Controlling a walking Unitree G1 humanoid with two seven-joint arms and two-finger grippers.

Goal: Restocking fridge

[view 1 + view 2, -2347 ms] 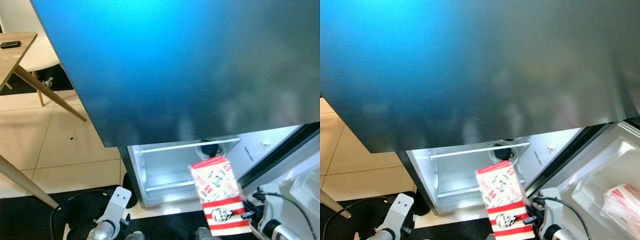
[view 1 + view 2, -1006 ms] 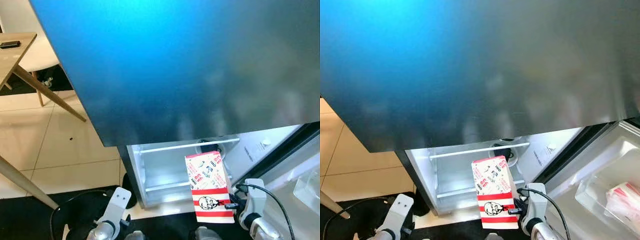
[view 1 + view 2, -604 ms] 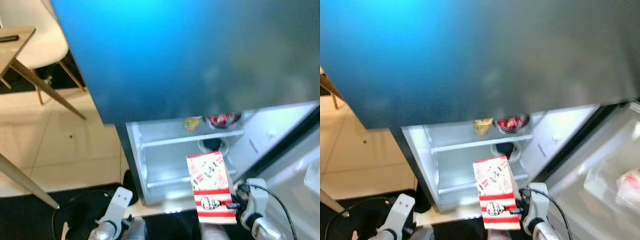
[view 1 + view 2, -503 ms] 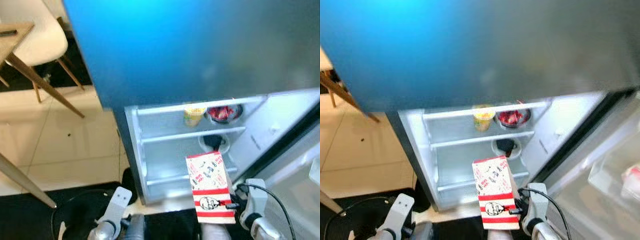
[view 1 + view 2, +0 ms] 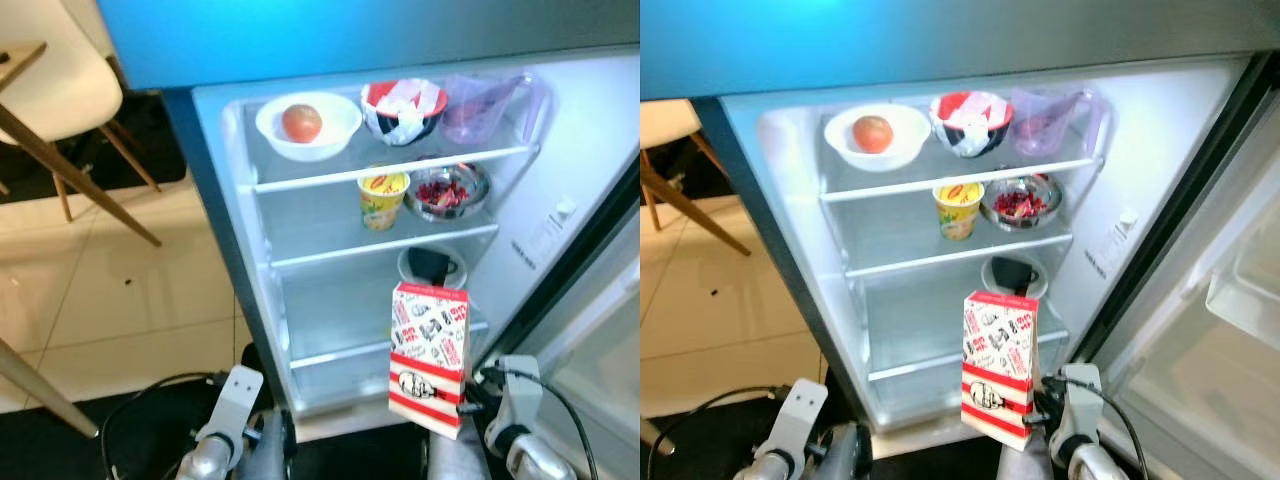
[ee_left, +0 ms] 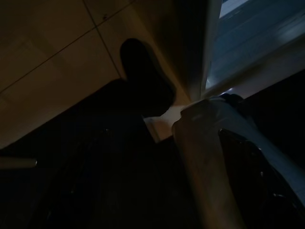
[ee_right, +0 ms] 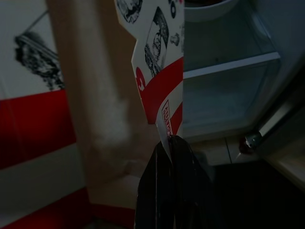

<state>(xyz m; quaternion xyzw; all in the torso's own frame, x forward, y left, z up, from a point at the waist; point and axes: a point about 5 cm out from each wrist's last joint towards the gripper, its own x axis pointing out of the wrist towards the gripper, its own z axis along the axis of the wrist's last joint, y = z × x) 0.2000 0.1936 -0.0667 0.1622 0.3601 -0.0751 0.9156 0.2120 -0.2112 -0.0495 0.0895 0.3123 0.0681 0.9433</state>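
My right gripper clamped on lower edge of red-and-white carton; carton stands upright above jaws, just outside open fridge, level with its lowest shelves. Beyond jaws, deeper in, I see dark item on small plate; higher up, yellow cup and bowl of red bits; top shelf has white bowl with 1 tomato, red-rimmed bowl, clear jug. Left gripper hangs idle low by fridge base; cannot tell jaw state.
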